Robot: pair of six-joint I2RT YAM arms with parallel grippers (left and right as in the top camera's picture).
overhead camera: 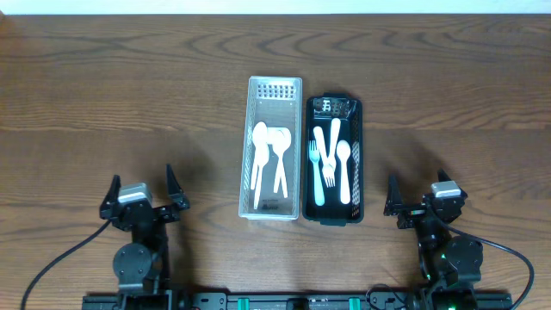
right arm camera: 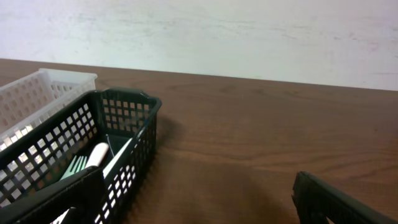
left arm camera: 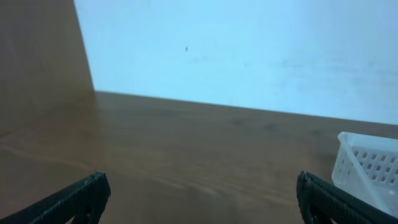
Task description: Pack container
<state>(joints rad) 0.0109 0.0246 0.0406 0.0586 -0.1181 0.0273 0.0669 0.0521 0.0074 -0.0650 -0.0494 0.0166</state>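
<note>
Table (overhead camera: 103, 103): white basket (overhead camera: 247, 146) and black basket (overhead camera: 356, 155) stand side by side at centre. My left gripper (overhead camera: 142, 185) and right gripper (overhead camera: 419, 185) sit at the near edge, both spread wide, holding nothing. White spoons (overhead camera: 261, 146) lie in the white basket, and a fork (overhead camera: 328, 168) lies in the black.

From high up we look straight down on the whole tabletop (overhead camera: 103, 86). Our two wrist views sit low, facing the far wall (left arm camera: 249, 50). Both see the white basket (left arm camera: 367, 167).
</note>
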